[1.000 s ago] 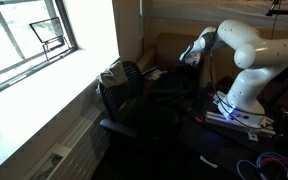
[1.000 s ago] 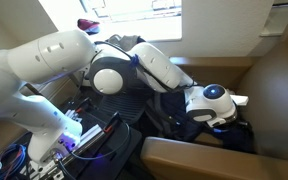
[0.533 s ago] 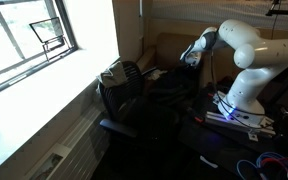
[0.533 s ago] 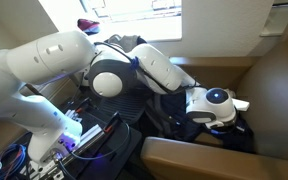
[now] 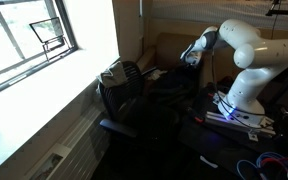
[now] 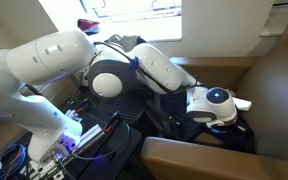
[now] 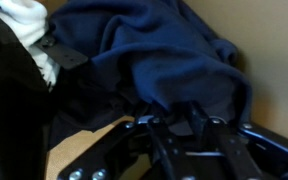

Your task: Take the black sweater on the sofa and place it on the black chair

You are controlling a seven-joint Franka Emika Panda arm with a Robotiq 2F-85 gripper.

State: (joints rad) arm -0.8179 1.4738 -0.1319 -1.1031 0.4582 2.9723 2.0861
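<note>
Chair: black office chair (image 5: 124,92) is waiting at the left.
Sweater: dark crumpled knit sweater (image 7: 174,60) is lying on the brown sofa (image 7: 279,70).
Fingers: black fingers (image 7: 206,130) are at its near edge; they are partly open, but I cannot tell their hold.
Grasp: a thick fold is looking safest.

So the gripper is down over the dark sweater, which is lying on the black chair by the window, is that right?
Not quite: the wrist view shows the dark sweater lying on the brown sofa, not on the black chair. The gripper is indeed down over it.
</note>
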